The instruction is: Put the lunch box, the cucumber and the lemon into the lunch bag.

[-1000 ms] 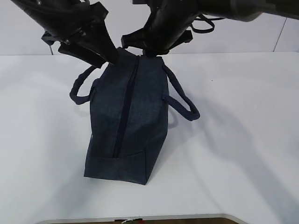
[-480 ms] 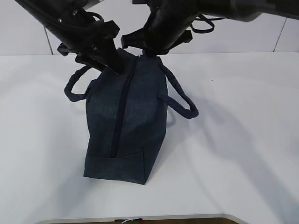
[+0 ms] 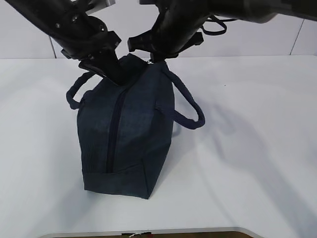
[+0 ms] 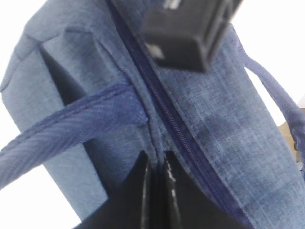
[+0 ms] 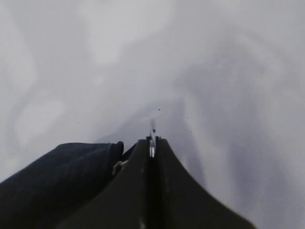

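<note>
The dark navy lunch bag (image 3: 129, 129) stands on the white table with its zipper (image 3: 113, 129) closed along the top. At the bag's far end my left gripper (image 3: 115, 74) is shut, pinching a fold of the bag's fabric (image 4: 224, 119) just beside the zipper (image 4: 167, 114); in the left wrist view its gripper (image 4: 156, 160) shows cloth squeezed between the fingers. My right gripper (image 3: 151, 58) is at the far tip of the zipper line, shut (image 5: 152, 140) on the thin metal zipper pull (image 5: 152, 128). The lunch box, the cucumber and the lemon are out of view.
Two loop handles hang out from the bag, one to the left (image 3: 74, 94) and one to the right (image 3: 190, 106). The white table (image 3: 257, 148) spreads around the bag, and its front edge (image 3: 148, 232) runs along the bottom.
The left gripper came down onto the bag's far end and closed on the fabric. The bag swung and shifted to the left. The right gripper stayed put.
</note>
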